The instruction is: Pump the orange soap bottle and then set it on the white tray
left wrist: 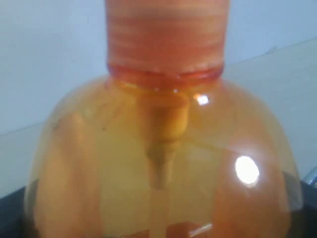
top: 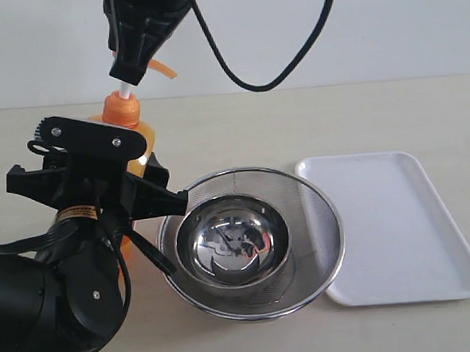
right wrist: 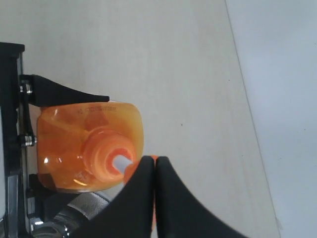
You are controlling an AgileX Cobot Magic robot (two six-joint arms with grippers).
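The orange soap bottle (top: pixel 145 140) stands upright at the left of the table, beside the strainer. My left gripper (top: pixel 130 162) is shut on its body, and in the left wrist view the bottle's shoulder and neck (left wrist: pixel 163 148) fill the frame. My right gripper (top: pixel 125 74) comes down from above with its fingers (right wrist: pixel 141 183) pressed together, resting on the orange pump head (top: pixel 163 69) above the white stem (right wrist: pixel 120 161). The white tray (top: pixel 398 230) lies flat at the right with nothing on it.
A round steel mesh strainer (top: pixel 321 207) with a steel bowl (top: pixel 232 240) in it sits between the bottle and the tray. A black cable (top: pixel 236 64) hangs from the right arm over the back of the table.
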